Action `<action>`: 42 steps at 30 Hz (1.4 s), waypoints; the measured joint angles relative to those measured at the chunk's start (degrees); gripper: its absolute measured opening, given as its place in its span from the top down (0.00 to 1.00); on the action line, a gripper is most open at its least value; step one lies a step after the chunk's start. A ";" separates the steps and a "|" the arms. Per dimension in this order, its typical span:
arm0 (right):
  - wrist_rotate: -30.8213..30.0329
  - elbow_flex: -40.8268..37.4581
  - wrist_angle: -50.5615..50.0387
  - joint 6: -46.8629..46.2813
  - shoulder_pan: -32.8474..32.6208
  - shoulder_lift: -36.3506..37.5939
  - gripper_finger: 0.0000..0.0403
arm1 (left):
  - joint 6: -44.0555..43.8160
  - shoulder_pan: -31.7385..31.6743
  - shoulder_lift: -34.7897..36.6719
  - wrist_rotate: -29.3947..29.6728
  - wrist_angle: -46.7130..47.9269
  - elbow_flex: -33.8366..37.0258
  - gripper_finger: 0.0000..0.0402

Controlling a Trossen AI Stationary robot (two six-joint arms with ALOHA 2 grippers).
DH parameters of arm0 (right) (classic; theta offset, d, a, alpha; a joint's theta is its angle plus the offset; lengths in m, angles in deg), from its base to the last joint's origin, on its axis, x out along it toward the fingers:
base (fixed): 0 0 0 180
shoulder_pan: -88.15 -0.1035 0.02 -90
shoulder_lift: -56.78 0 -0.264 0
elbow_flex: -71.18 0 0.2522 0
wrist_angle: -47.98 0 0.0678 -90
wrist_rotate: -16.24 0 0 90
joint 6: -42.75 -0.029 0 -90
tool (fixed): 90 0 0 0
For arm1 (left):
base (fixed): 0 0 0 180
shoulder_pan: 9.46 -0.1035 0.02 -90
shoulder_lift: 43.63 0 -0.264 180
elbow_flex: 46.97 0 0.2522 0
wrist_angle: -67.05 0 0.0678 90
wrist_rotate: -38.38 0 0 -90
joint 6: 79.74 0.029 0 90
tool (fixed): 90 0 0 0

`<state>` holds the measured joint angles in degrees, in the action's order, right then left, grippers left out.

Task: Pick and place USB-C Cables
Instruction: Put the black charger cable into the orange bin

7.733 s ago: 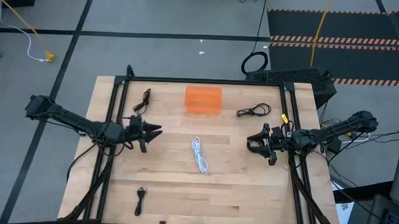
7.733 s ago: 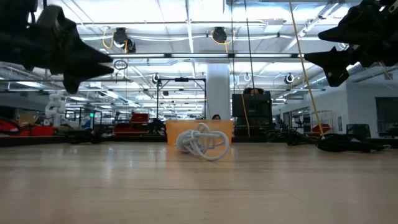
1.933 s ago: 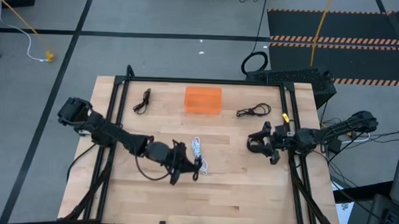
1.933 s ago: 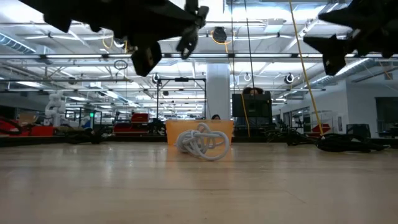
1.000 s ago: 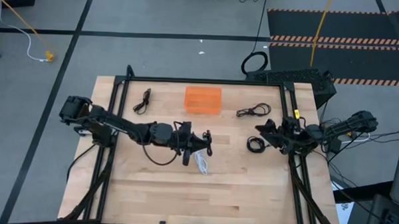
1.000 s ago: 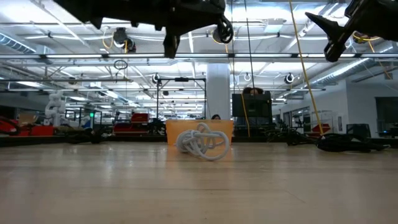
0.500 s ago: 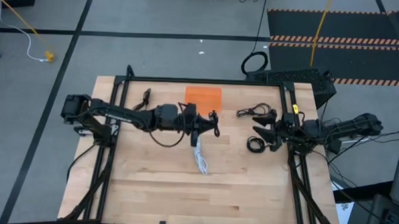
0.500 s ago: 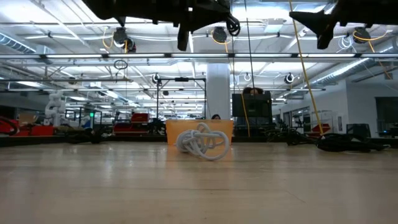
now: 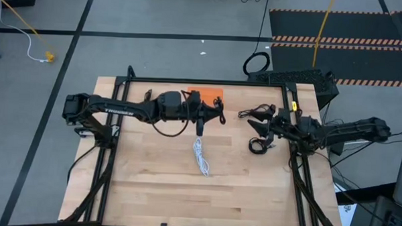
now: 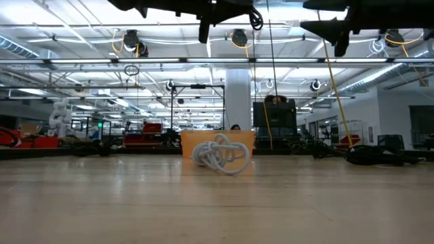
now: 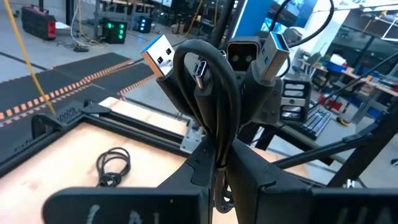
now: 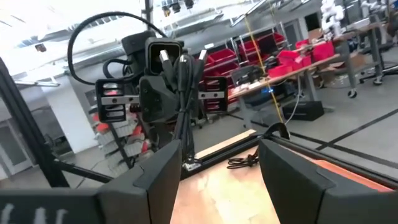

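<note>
Wooden desk (image 9: pixel 158 185) with a black frame sits on grey floor, and the orange pad (image 9: pixel 211 94) near the desk's back edge is my landmark for everything.

Going left to right: one black cable (image 9: pixel 146 96) lies on the desk well to the left of the pad, near the back left corner. The left hand (image 9: pixel 218 115) hovers right at the pad's front edge, closed on a black cable bundle (image 11: pixel 208 99). In the left wrist view the bundle stands up between the fingers with its silver plugs poking out the top. The low view shows that hand high above the desk.

White cable (image 9: pixel 201 155) lies on the desk in front of the pad, a bit toward the middle, nothing touching it. In the low view it's a loose pale tangle (image 10: pixel 220 154) with the pad right behind it.

Right of the pad there's another black cable (image 9: pixel 253 112) near the back edge, and one more small coil (image 9: pixel 257 146) further forward on the desk. The right hand (image 9: pixel 260 130) floats between those two, fingers spread and holding nothing. The right wrist view shows its two fingers (image 12: pixel 163 167) apart, looking across at the left hand with its bundle.
</note>
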<state>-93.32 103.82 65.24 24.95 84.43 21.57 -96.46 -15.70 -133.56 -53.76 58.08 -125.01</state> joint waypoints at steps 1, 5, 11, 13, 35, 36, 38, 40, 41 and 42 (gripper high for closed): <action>0.38 0.59 -0.08 -0.13 0.47 -0.71 0.49 | 0.09 -0.19 0.00 0.00 0.57 -0.34 0.92; 0.81 2.66 0.01 -0.88 1.94 -3.74 0.49 | 0.07 -0.63 -0.02 0.07 1.63 -0.97 0.92; 7.73 6.14 0.18 -3.84 4.65 -11.09 0.50 | -0.19 -0.54 -1.34 0.02 0.38 -0.97 0.92; 9.04 7.61 0.34 -3.83 5.34 -13.71 0.50 | -0.85 -0.54 -2.03 0.02 -1.14 -1.10 0.92; 18.22 11.71 12.42 -5.55 8.65 -30.66 0.51 | -1.44 -0.54 -3.21 0.04 -1.90 -0.97 0.92; 18.21 11.71 12.52 -5.55 8.85 -31.14 0.52 | -1.44 -0.54 -3.21 0.04 -1.90 -0.97 0.92; 18.22 11.71 12.93 -5.44 9.26 -31.62 0.56 | -1.44 -0.54 -3.21 0.04 -1.86 -0.97 0.92; 18.22 11.71 14.03 -5.36 9.59 -31.71 0.64 | -1.44 -0.54 -3.21 0.04 -1.86 -0.97 0.92; 18.22 11.71 14.40 -5.36 9.74 -31.75 0.69 | -1.44 -0.54 -3.21 0.04 -1.84 -0.97 0.92; 18.24 11.71 14.47 -5.34 9.84 -31.77 0.74 | -1.42 -0.54 -3.21 0.19 -1.78 -0.97 0.92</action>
<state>-75.08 115.53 79.71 19.61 94.27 -10.20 -97.87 -16.24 -136.77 -53.56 56.30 -125.98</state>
